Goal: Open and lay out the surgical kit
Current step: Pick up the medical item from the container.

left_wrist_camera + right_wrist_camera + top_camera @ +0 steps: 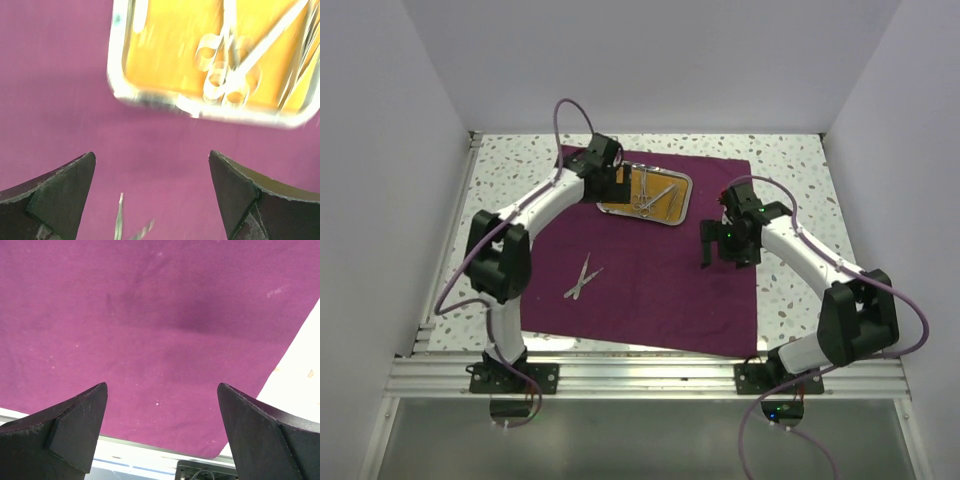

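1. Left gripper [151,155], jaws spread and empty, hovers beside the tray [686,182] at its 9 o'clock, probably to take the next instrument.
2. This tray sits at 12 o'clock on the flat cloth [650,285]. Two slim instruments lie crossed at its 8 o'clock.
3. Right gripper [162,386], also spread, hovers over the cloth at 3 o'clock.
4. Speckled tabletop [510,170], plain white walls [380,150].
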{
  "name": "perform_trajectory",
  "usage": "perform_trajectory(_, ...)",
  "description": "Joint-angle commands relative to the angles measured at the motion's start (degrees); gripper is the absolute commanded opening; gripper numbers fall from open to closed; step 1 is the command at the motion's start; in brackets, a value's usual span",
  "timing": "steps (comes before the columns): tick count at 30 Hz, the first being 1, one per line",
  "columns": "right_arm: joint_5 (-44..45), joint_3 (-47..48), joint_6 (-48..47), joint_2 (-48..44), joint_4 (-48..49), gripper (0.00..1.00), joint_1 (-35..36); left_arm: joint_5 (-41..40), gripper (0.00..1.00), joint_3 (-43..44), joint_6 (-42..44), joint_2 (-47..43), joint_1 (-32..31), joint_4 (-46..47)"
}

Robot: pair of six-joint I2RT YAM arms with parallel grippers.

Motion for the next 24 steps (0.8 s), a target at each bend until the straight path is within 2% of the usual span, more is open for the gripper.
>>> perform_trajectory(1,-0.66,-1.38,1.56,-3.69,-0.08,0.95,-0.19,-0.24,0.99,11.46,3.68,7.85,1.47,0.32)
perform_trajectory(5,-2.42,-2.87,3.5,-5.27,-0.08,0.95,-0.28,0.03,0.99,26.73,4.73,19.53,2.79,-2.58)
perform_trajectory(11,-0.84,-2.79,4.47,-6.33,-2.1,0.95,-0.19,0.64,0.99,39.5,6.32,28.07,3.14,-0.92)
perform_trajectory(15,0.3,-1.38,4.55,-4.84,-3.68,0.95,-0.28,2.92,0.96,44.0,4.57,31.69,4.19,0.58)
perform_trajectory(24,2.41,4.68,3.94,-0.1,-7.37,0.95,-0.19,7.32,0.9,47.44,2.01,37.4,4.9,4.89)
